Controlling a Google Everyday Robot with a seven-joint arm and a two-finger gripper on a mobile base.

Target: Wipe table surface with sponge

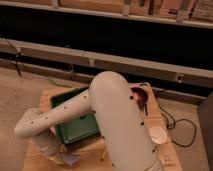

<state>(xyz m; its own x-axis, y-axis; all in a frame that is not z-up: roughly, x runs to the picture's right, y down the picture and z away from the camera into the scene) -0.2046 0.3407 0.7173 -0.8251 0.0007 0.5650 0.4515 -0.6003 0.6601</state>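
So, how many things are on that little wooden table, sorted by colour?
Green: 1, the tray
Grey-blue: 1, the sponge
Reddish-brown: 1, a round dish
White: 1, a small cup
Yellowish: 1, a thing by the arm
Total: at least 5 showing on the table surface; the arm hides part of it. The gripper is low at the front left, beside the sponge.
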